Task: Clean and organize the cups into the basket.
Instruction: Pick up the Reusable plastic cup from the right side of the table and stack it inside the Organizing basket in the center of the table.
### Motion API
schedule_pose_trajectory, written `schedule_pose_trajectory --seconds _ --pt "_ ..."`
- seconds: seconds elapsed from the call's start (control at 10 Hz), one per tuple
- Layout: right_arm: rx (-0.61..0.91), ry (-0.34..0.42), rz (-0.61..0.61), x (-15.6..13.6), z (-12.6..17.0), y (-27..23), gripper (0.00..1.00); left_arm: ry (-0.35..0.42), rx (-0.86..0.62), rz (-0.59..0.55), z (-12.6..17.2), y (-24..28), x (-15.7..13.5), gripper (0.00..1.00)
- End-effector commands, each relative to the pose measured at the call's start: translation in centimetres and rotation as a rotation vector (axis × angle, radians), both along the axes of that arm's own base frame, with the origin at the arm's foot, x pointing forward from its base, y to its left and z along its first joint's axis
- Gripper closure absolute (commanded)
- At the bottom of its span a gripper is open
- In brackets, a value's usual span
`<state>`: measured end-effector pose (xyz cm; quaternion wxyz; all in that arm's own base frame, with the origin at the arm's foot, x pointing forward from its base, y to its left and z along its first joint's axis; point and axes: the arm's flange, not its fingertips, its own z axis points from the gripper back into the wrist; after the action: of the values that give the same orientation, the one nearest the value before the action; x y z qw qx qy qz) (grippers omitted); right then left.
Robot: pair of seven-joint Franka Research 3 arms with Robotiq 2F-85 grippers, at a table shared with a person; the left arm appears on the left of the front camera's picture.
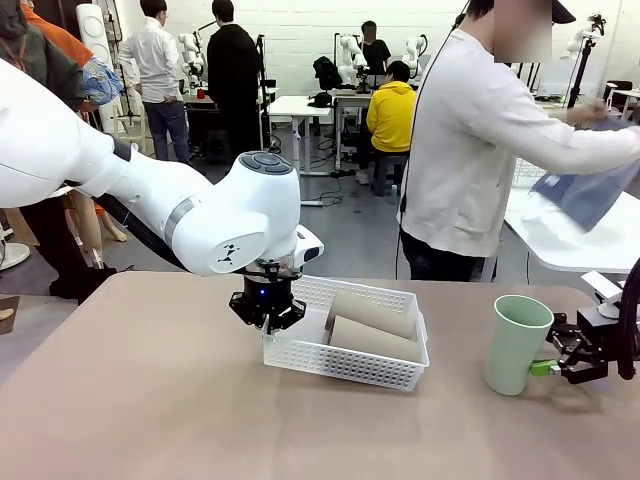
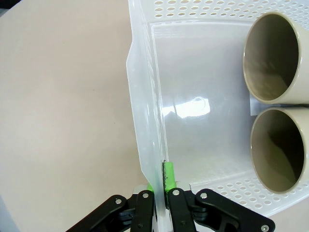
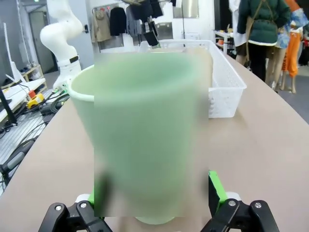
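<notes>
Left pincer [image 1: 267, 318] clamped on the left end wall of the white basket [image 1: 352, 366], one finger inside, one outside. Two brown cups [image 1: 372, 340] lie side by side in the basket, mouths toward that pincer. Green cup [image 1: 517, 342] stands upright on the bench [image 1: 150, 400], right of the basket and apart from it. Right pincer [image 1: 548, 368] has its jaws wide apart on either side of the cup's base.

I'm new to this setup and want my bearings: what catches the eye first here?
The left gripper is clamped on the end wall of the white basket at mid-table, where two brown cups lie side by side. To the right, a green cup stands upright on the table, the open right gripper straddling its base.
</notes>
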<state>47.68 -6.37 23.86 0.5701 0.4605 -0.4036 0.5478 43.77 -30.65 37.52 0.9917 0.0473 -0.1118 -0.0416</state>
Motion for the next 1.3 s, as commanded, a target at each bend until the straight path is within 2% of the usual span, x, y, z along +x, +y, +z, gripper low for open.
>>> schedule_pose_trajectory --seconds 0.0,0.4,0.9,1.0,1.2 --pt "0.018 0.028 0.039 -0.1 -0.3 0.4 0.00 -0.003 0.001 -0.002 0.0 -0.1 0.0 1.00" --pt "0.023 0.036 0.113 -0.1 -1.1 2.3 0.00 -0.003 0.001 -0.002 0.0 -0.1 0.0 1.00" --pt "0.034 0.047 0.132 0.7 -2.3 3.3 0.00 -0.003 0.001 -0.002 0.0 -0.1 0.0 1.00" --pt "0.034 0.050 0.135 0.7 -2.3 3.3 0.59 -0.003 0.001 -0.002 0.0 -0.1 0.0 1.00" --pt "0.041 0.045 0.134 0.7 -2.3 3.2 0.59 -0.003 0.001 -0.002 0.0 -0.1 0.0 1.00"
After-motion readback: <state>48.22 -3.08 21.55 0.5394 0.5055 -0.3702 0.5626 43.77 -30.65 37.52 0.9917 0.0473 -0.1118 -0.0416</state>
